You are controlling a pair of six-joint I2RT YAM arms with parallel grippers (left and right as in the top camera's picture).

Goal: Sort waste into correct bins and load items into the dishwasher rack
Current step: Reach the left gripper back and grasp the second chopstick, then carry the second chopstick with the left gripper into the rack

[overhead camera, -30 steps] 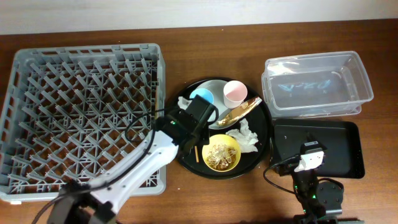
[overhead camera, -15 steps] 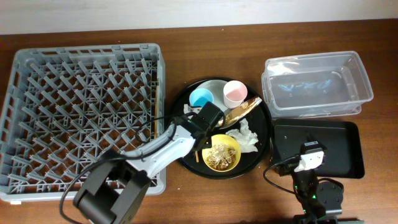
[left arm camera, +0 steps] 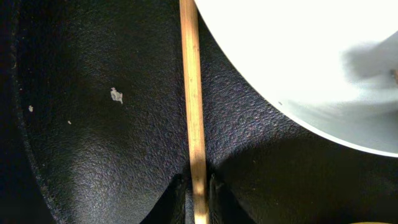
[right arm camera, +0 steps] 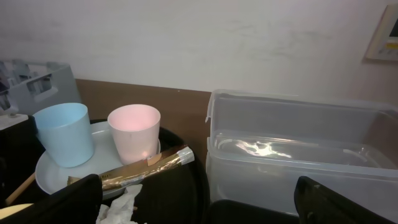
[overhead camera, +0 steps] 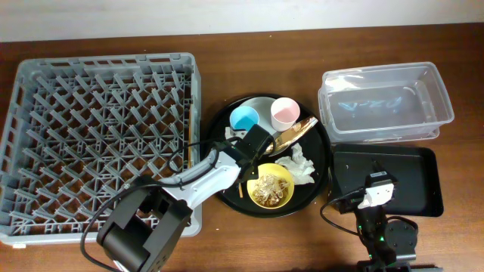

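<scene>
Loading the chopsticks looks under way: the left gripper [left arm camera: 198, 196], bottom centre of its wrist view, clamps a chopstick [left arm camera: 191, 93] on the black tray [left arm camera: 93, 137], so it probably needs lifting left to the rack [overhead camera: 106, 62].

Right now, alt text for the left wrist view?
A thin wooden chopstick runs down the frame, its lower end pinched between the fingers. It lies on a black tray, a pale plate at upper right, crumbs at left.

My left claw [left arm camera: 198, 190] low over the round tray [left arm camera: 93, 143], 2 tips straddling a chopstick [left arm camera: 191, 93], plate [left arm camera: 298, 62] rim crowding 1 side, bare tray floor open on the other
</scene>
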